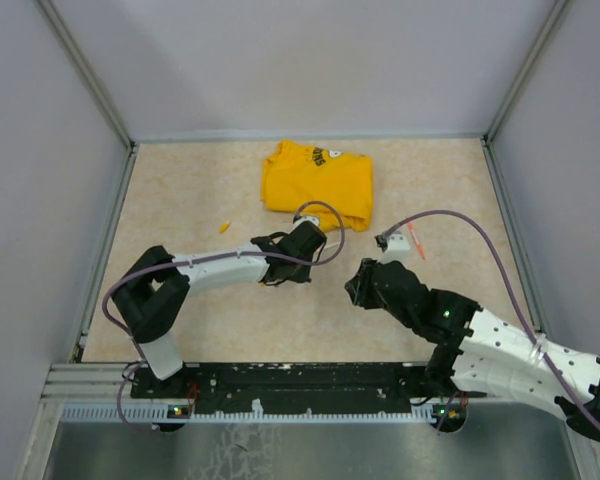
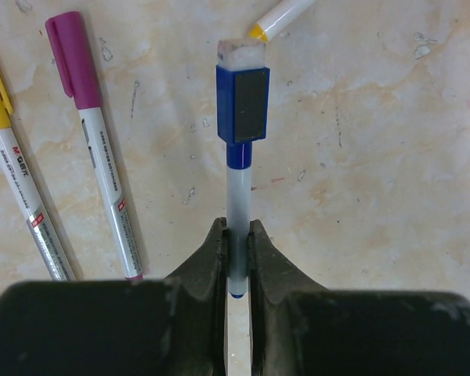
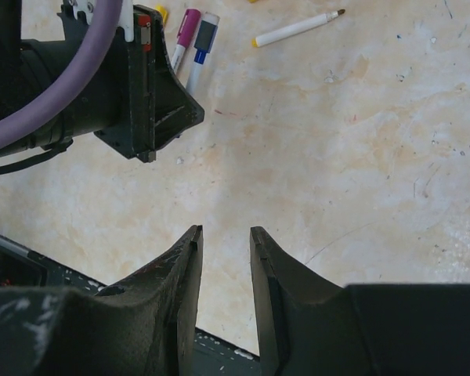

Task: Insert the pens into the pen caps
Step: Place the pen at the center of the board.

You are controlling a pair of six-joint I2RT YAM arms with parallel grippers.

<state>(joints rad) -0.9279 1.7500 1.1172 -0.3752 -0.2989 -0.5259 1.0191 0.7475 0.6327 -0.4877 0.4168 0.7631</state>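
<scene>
The left gripper (image 2: 236,235) is closed tight on the white barrel of a blue-capped pen (image 2: 239,196), gripping it near the tail end. The pen points straight out ahead of the fingers. Its blue cap (image 2: 243,102) is seated on the tip and carries a dark rectangular block on its side. Whether the pen rests on the worktop (image 1: 180,200) or sits just above it cannot be told.

Left of the held pen, a magenta-capped pen (image 2: 98,149) and a yellow-capped pen (image 2: 16,180) lie flat, roughly parallel to each other. Another white pen with a yellow end (image 2: 282,17) lies just beyond the blue cap.

The right gripper (image 3: 225,231) hangs over bare worktop near the left one, its fingers partly apart with nothing between them.

In the overhead view, a small yellow cap (image 1: 223,228) lies alone just beyond the left forearm. A folded yellow T-shirt (image 1: 318,180) sits at the far side.
</scene>
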